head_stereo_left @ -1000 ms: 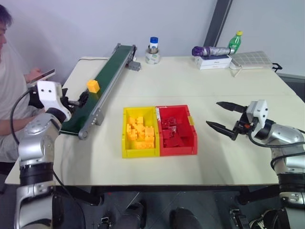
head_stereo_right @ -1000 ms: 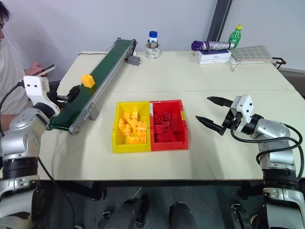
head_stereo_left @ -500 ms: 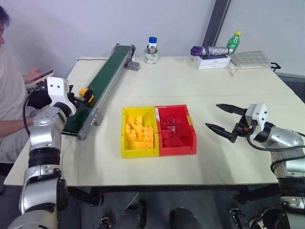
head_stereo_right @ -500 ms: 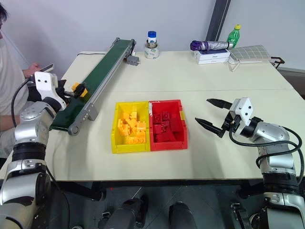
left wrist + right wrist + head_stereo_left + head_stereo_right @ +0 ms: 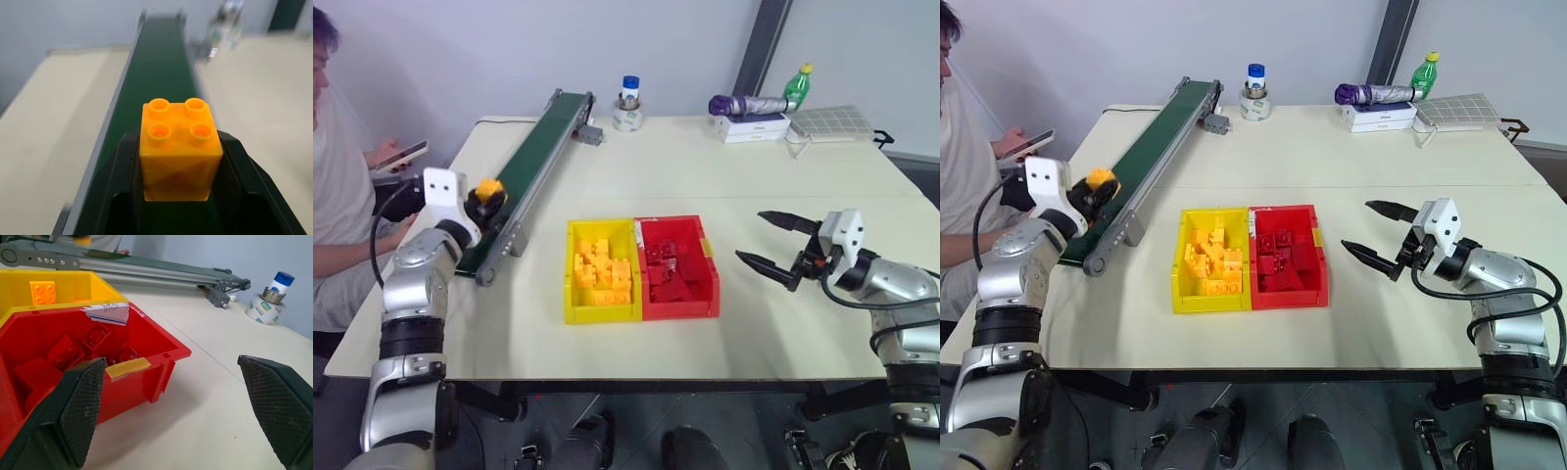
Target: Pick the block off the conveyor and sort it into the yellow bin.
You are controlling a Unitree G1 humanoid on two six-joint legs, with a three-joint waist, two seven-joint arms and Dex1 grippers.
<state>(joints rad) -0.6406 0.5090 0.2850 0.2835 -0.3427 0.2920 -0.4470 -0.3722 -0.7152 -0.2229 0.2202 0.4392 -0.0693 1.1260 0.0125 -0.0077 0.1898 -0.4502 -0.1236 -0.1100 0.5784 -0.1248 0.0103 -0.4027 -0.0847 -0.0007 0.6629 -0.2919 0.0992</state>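
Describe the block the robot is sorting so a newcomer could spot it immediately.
Find the long dark green conveyor running along the table's left side. Near its closer end, the left gripper is shut on the block, a small orange-yellow brick with four studs on top. Unlike the loose bricks heaped in the yellow bin, it is held between two black fingers.

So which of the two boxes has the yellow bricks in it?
The yellow box, the one nearer the green belt; the red box joined to it holds red bricks.

Glossy smooth plastic block; matt belt; shiny plastic red bin; finely cross-hatched, matt finger pads.
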